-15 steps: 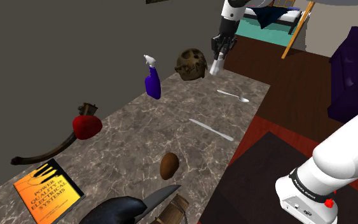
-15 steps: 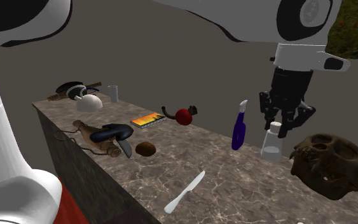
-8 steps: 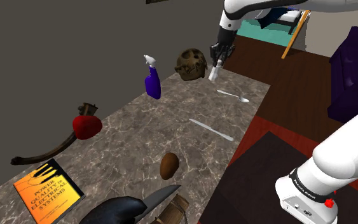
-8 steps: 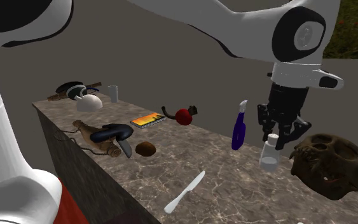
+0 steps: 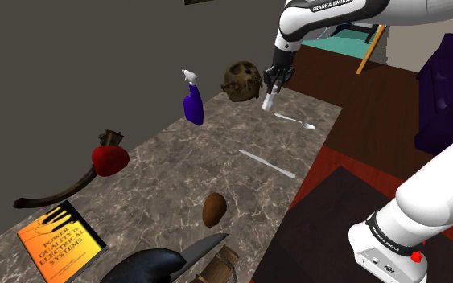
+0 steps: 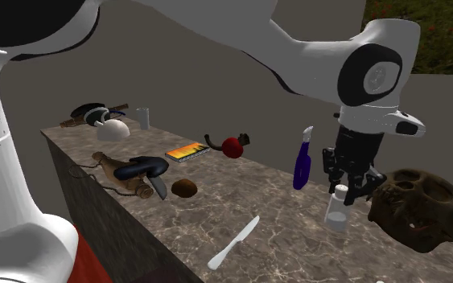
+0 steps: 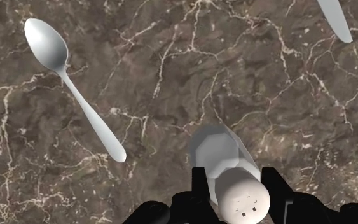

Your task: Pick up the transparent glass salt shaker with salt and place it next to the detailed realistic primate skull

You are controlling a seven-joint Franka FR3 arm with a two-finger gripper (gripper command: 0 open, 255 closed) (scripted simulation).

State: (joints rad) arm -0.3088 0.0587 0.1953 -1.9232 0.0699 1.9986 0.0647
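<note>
The salt shaker (image 6: 338, 210) is a clear bottle with a white perforated cap, and it hangs upright just above the marble counter (image 5: 216, 165). My gripper (image 6: 347, 186) is shut on the shaker's cap (image 7: 242, 197), one finger on each side. In the shoulder view the shaker (image 5: 268, 100) and gripper (image 5: 274, 81) are at the far end of the counter, just right of the brown primate skull (image 5: 242, 80). In the second exterior view the skull (image 6: 419, 206) lies immediately right of the shaker.
A silver spoon (image 7: 69, 83) lies on the counter beside the shaker, also the spoon (image 5: 296, 121) near the counter's edge. A blue spray bottle (image 5: 192, 100) stands left of the skull. A white knife (image 5: 266, 163), brown lump (image 5: 214, 209), red object (image 5: 109, 159) and orange book (image 5: 59, 241) lie nearer.
The gripper has lowered with the salt shaker toward the counter and drifted slightly toward the near side of the skull. Nothing else moved.
</note>
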